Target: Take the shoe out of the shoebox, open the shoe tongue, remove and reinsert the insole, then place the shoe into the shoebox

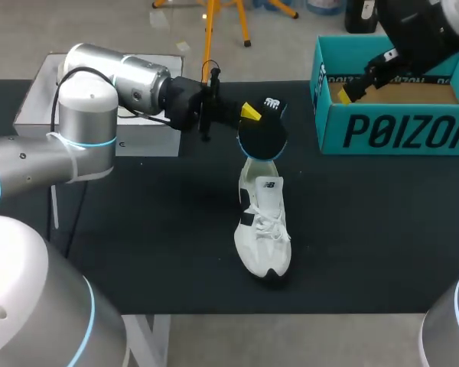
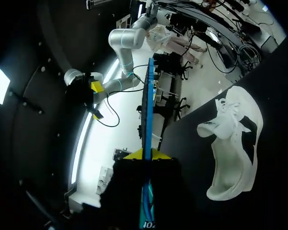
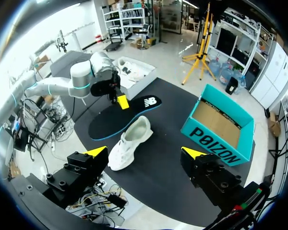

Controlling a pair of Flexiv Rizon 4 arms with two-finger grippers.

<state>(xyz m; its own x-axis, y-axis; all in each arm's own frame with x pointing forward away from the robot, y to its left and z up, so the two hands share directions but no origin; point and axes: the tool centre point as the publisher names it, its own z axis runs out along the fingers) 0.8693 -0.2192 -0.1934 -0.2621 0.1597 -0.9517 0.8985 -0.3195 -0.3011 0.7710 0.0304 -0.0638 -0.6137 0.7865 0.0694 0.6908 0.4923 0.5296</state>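
Note:
The white shoe [image 1: 264,225] lies on the black table, toe toward the front edge. Just above its heel opening hangs the black insole [image 1: 264,136], with my left gripper [image 1: 249,113] shut on its side edge, near the middle. In the left wrist view the insole [image 2: 147,110] runs edge-on out from between the gripper's [image 2: 146,154] yellow tips, and the shoe [image 2: 235,143] lies beside it. My right gripper [image 1: 361,84] stands open over the teal shoebox [image 1: 398,131], nothing between its fingers. The right wrist view looks down past that gripper [image 3: 144,153] at the shoe [image 3: 129,141], insole [image 3: 122,117] and shoebox [image 3: 221,125].
A white tray [image 1: 38,103] sits at the back left of the table, partly behind my left arm; in the right wrist view this tray [image 3: 143,79] holds another white shoe. Bare black tabletop surrounds the shoe.

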